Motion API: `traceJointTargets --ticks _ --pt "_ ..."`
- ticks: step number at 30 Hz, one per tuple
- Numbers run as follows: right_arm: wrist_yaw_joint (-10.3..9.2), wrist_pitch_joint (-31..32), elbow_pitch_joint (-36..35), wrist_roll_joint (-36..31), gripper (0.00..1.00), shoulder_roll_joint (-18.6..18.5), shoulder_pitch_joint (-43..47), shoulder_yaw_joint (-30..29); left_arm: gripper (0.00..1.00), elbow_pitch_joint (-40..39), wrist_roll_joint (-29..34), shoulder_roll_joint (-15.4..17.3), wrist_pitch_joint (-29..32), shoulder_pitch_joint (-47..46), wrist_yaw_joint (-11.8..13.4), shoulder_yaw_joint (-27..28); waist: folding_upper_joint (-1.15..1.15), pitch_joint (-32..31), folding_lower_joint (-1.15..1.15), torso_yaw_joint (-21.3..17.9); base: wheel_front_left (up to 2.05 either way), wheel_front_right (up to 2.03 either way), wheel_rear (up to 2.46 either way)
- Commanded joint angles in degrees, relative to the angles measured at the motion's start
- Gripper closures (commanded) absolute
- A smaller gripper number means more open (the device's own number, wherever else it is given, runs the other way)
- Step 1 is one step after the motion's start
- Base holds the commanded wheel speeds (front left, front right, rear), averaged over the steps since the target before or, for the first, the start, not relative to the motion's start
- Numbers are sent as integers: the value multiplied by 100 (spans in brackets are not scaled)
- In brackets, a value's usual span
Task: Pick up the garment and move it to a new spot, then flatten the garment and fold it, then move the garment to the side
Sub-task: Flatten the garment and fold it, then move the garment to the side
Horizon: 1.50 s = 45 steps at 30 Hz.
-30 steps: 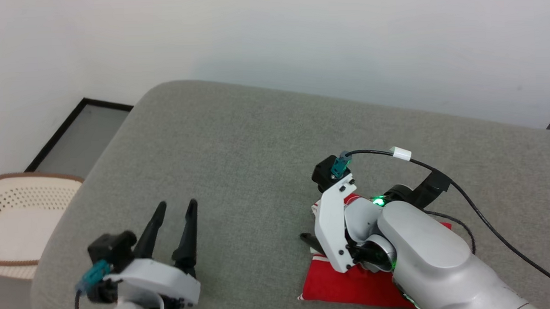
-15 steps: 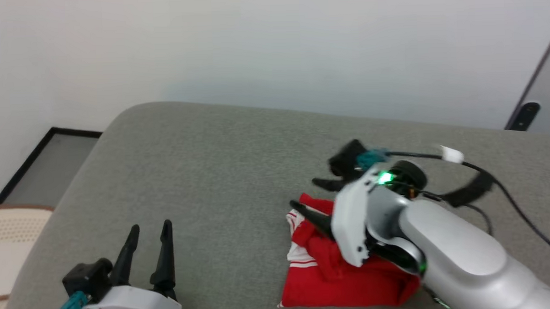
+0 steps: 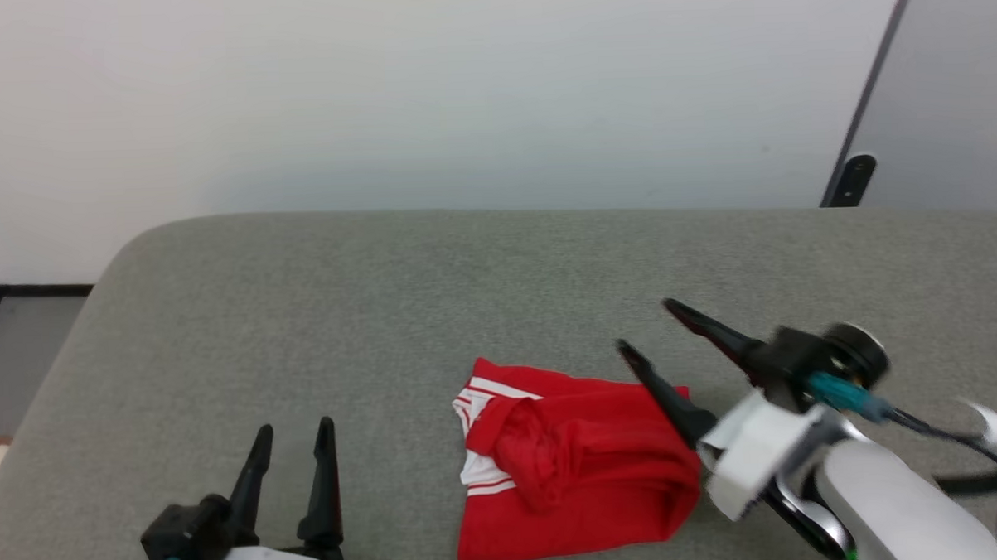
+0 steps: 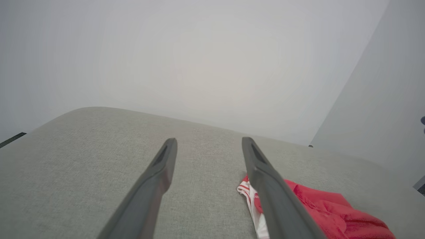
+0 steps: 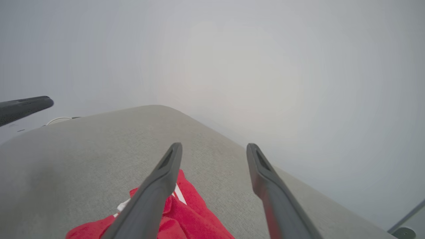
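The garment (image 3: pixel 588 467) is showing solid red across its folded body, with a white band and thin red-and-white stripes along its left edge. The padded surface (image 3: pixel 342 319) is presenting a uniform heathered grey weave. The left gripper (image 3: pixel 295 428) and the right gripper (image 3: pixel 645 325) are displaying black fingers (image 3: pixel 323 485) on white housings (image 3: pixel 753 453), each carrying a teal connector (image 3: pixel 834 391). The wall (image 3: pixel 459 91) is appearing plain off-white; the door panel (image 3: pixel 956 82) beside it is reading pale grey with a dark edge strip.

Grey fabric surface (image 3: pixel 367 318), white wall (image 3: pixel 376 85)
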Motion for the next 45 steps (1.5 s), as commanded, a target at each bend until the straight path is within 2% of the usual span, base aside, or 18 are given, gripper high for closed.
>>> traceJointTargets --ticks 1,10,16,22,30,45 --pt "-7 -95 -12 -134 0 27 189 -185 0 -59 76 -29 2 80 -37 35 0 -13 0 -111 0 0 0" --pt "-7 -312 -311 -997 0 439 1700 -2160 0 -210 495 -274 2 397 -261 198 0 -58 0 -204 0 0 0" --pt "-7 -322 -677 -1273 0 694 2383 -3157 0 -104 595 -375 2 516 -415 368 0 -80 0 -239 0 0 0" --pt "-7 -324 -892 -1437 0 899 2769 -3807 0 -27 631 -452 2 561 -468 549 0 -79 0 -303 0 0 0" --pt "-7 -325 -1018 -1481 0 1024 2955 -4200 0 46 750 -535 2 474 -497 548 0 -39 0 -322 0 0 0" --pt "-7 -325 -1157 -1560 0 1074 3097 -4233 0 -95 778 -428 2 385 -498 334 0 -12 0 -163 0 0 0"
